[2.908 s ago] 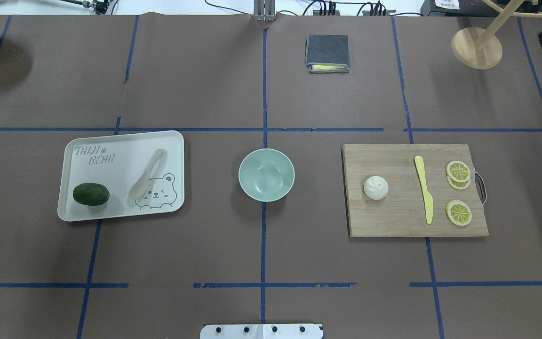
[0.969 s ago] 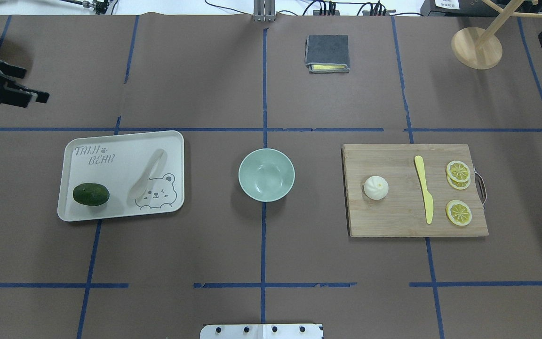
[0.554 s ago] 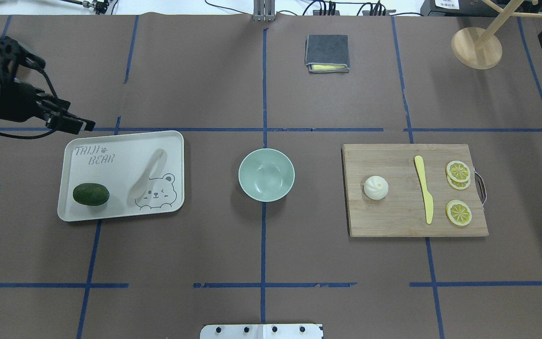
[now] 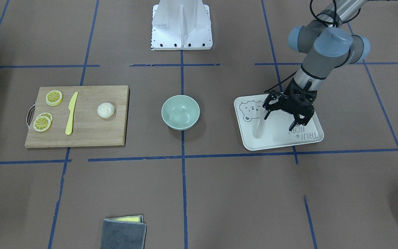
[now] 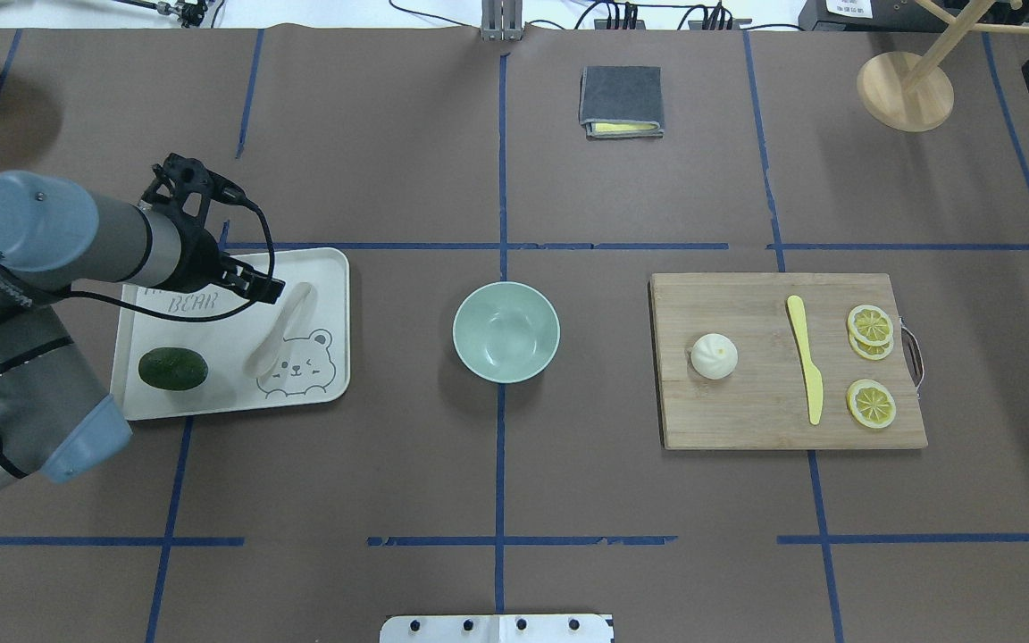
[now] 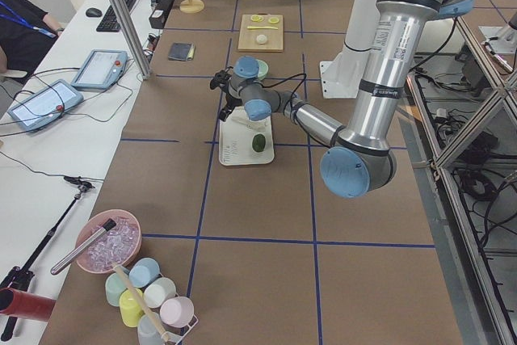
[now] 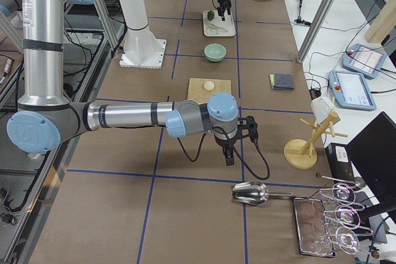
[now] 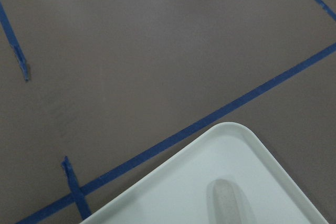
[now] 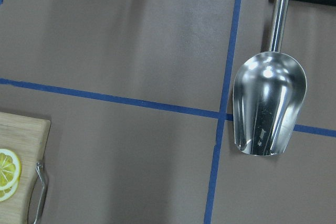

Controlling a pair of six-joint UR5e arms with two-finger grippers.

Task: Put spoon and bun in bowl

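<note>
While its jaws stand apart, the left tool point(image 4: 279, 120) hovers just beside the spoon point(image 4: 258, 129).

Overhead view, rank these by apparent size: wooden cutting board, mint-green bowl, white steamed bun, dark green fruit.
1. Rectangular wooden cutting board.
2. Round pale mint-green bowl.
3. Too close to rank: dark green oval fruit and small cream-white pleated bun; the fruit is longer, the bun rounder.
</note>
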